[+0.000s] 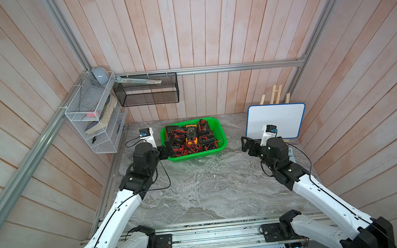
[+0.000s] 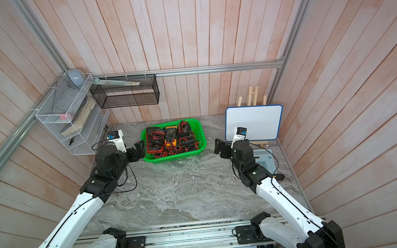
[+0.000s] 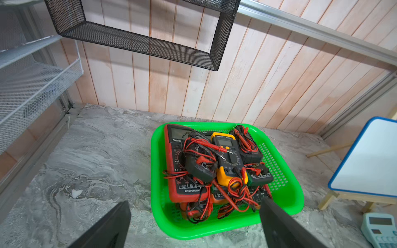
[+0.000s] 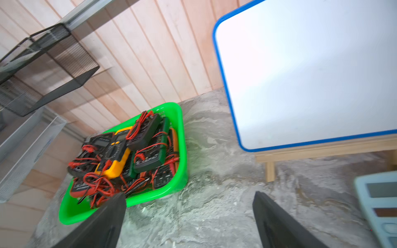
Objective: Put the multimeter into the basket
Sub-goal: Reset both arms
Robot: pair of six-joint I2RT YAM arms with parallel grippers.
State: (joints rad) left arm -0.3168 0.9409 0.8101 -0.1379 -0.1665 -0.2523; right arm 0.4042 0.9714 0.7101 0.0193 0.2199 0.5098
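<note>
Heaped inside the basket (image 1: 195,156) among tangled red and black leads: several multimeters, yellow multimeter (image 1: 191,136) uppermost. Left gripper (image 1: 167,148) spread wide, empty, at the basket's left rim. Right gripper (image 1: 247,145) equally wide, empty, well apart rightward.

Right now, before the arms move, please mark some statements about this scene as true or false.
1. The yellow multimeter lies inside the green basket. True.
2. The left gripper holds a multimeter. False: it is open and empty, beside the basket.
3. The right gripper is shut. False: its jaws stand open over the table.
4. The whiteboard stands on the robot's right side. True.
5. A multimeter lies on the bare table. False: none is visible outside the basket.
</note>
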